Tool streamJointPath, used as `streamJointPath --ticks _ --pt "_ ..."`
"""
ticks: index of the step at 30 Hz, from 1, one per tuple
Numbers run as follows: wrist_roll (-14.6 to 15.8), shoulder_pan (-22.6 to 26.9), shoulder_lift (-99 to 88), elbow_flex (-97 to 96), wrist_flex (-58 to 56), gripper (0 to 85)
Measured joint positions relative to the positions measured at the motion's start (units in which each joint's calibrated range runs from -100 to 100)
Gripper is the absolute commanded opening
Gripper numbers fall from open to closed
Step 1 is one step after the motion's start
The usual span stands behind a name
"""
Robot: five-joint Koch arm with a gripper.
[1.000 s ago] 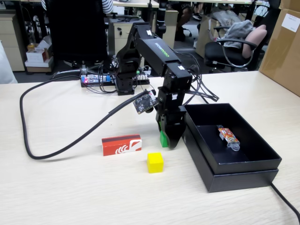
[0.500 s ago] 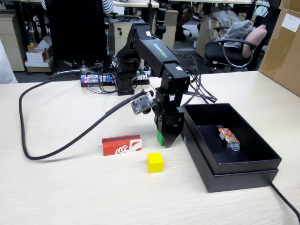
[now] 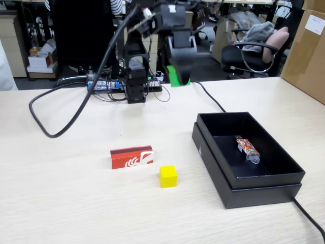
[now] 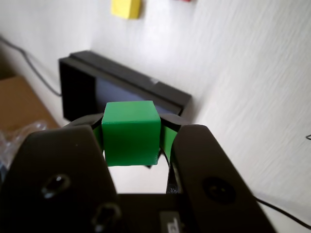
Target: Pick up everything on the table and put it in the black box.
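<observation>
Green cube (image 4: 130, 132) clamped between the black fingers (image 4: 89, 127), held high in the air above the far part of the surface (image 3: 76, 203), behind and left of the black box (image 3: 264, 184) in the fixed view. Yellow cube (image 3: 168, 176) resting on the surface near the box's left wall, with the red packet (image 3: 132, 157) lying just behind and left of it, apart from it. Inside the box, near its right side, an orange wrapper (image 3: 247, 147) with clear ends; a thick black cable (image 3: 66, 124) looping from the arm down over the surface on the left.
</observation>
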Motion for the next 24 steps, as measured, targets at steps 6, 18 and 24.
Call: streamJointPath --ticks 6,18,24 --pt "0.1 5.3 6.8 6.3 -1.6 2.5" --pt "1.1 8.2 37.2 19.5 -1.3 2.7" --pt "1.0 8.2 39.3 19.0 -0.5 2.7"
